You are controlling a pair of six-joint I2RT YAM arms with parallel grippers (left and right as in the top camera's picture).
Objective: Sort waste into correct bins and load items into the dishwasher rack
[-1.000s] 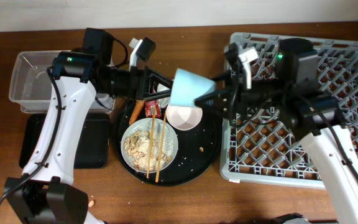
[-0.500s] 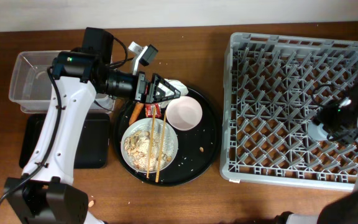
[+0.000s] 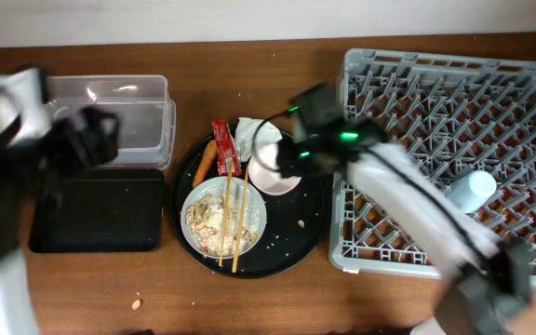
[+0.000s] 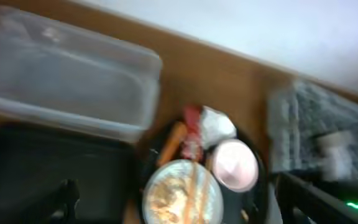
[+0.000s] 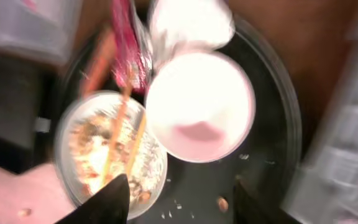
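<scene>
The light-blue cup lies in the grey rack. The white bowl sits on the round black tray beside the speckled plate, which holds rice scraps and the chopsticks. The red wrapper, sausage piece and napkin lie at the tray's far side. My right gripper is open and empty just above the bowl; it appears blurred in the overhead view. My left gripper is open and empty, high over the clear tub. The clear tub holds nothing.
The large round black tray lies between the bins and the rack, with crumbs on it. A crumb lies on the wooden table near the front. My left arm is a blur at the far left edge.
The cup left my right gripper and now lies in the rack. My right arm swung back left over the bowl. My left arm pulled away from the round tray to the far left.
</scene>
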